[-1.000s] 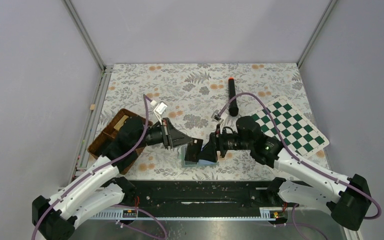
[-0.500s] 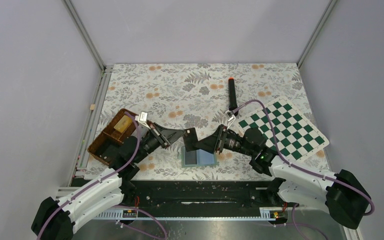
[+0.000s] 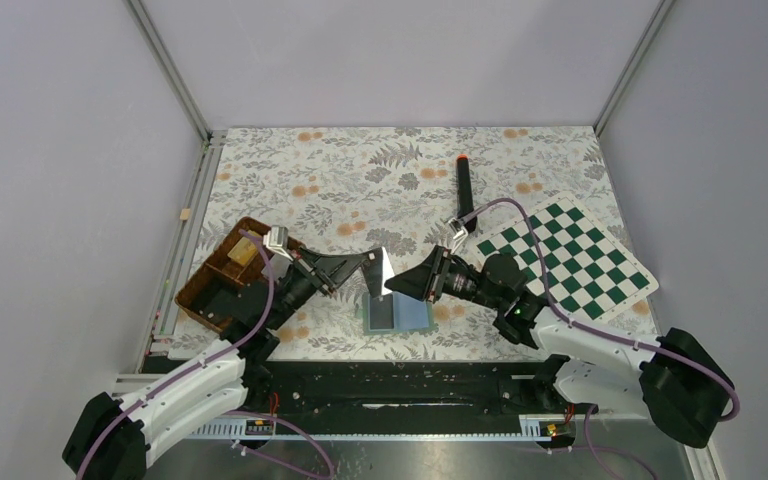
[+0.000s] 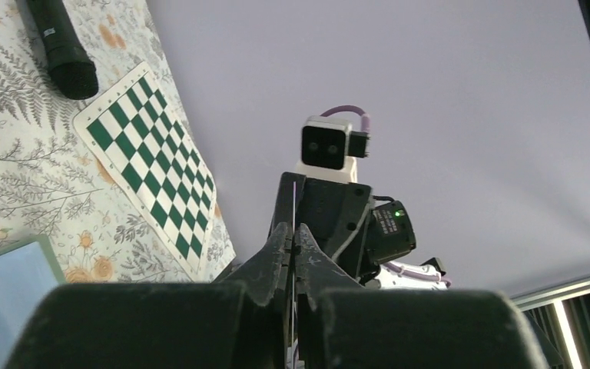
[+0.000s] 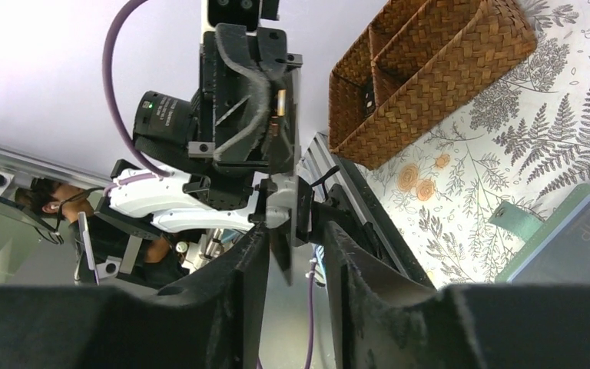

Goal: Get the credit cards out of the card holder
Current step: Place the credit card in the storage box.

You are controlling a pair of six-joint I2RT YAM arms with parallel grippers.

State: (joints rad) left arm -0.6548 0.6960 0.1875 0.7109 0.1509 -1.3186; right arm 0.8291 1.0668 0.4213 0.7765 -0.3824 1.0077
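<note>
The green card holder [image 3: 415, 314] lies open on the floral cloth, with a dark credit card [image 3: 384, 314] in its left panel. It also shows at the right edge of the right wrist view [image 5: 561, 223], with that dark card [image 5: 584, 250] on it. My left gripper [image 3: 368, 259] is shut on a silvery credit card [image 3: 381, 266] and holds it in the air above the holder. In the left wrist view that card [image 4: 294, 201] is edge-on between the shut fingers [image 4: 280, 250]. My right gripper [image 3: 393, 284] is open, its fingers either side of the card's [image 5: 280, 257] near edge.
A brown wicker tray [image 3: 210, 290] holding a yellowish-tan block [image 3: 245, 250] stands at the left, beside the left arm. A green chessboard [image 3: 570, 255] lies at the right. A black microphone with a red tip [image 3: 465, 190] lies behind it.
Both grippers have shifted above the card holder. The left gripper has kept hold of the card and tilted it so it shows silvery. The right arm has moved a little forward.
</note>
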